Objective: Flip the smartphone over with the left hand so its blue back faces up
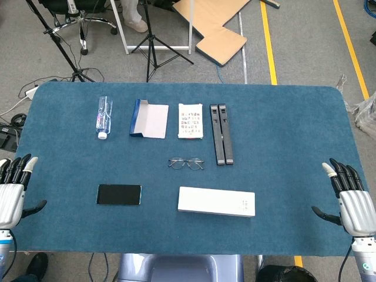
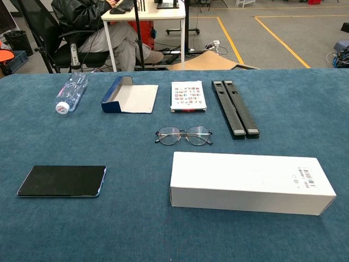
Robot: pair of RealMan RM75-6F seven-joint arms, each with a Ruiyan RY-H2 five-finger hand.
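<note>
Only the head view shows each robot hand, left (image 1: 13, 191) and right (image 1: 352, 200) (fingers spread, empty); smartphone (image 1: 119, 194) lies screen-up.

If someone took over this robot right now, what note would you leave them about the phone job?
Left hand: open, holding nothing, at the table's left edge, apart from the phone.
Right hand: open, holding nothing, at the right edge.
Smartphone: lies flat near the front left, dark screen up, left of the white box.
Done: nothing yet.
Left: reach with the left hand, flip the phone so its blue back faces up.
</note>
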